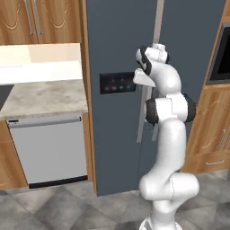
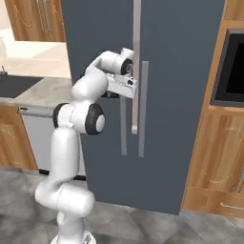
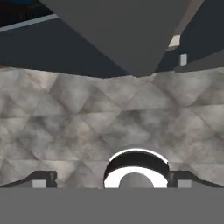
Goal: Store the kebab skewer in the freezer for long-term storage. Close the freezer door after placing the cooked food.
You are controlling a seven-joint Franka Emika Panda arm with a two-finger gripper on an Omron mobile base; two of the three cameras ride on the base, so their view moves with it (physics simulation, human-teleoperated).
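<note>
Kitchen of wood cabinets (image 1: 45, 20) and grey tiled floor (image 3: 87, 122) surrounds the robot. Its gripper (image 2: 131, 90) hangs against the freezer (image 2: 181, 95), jaws spread wide apart and holding nothing; in the hand view the tips sit far out at 8 and 4 o'clock above the tiles. The hand rests beside the door's long grey handle (image 2: 136, 62), which runs from 12 to 6 o'clock past it. The freezer door (image 1: 119, 134) stands shut, its blue-lit panel (image 1: 117, 83) at 9 o'clock from the gripper in the left base view. Farther at 9 o'clock lies a pale counter (image 1: 42, 96) with a silver dishwasher (image 1: 49, 150) beneath. At 3 o'clock a dark oven (image 2: 231, 66) sits in wood. I cannot tell where the skewer is.
</note>
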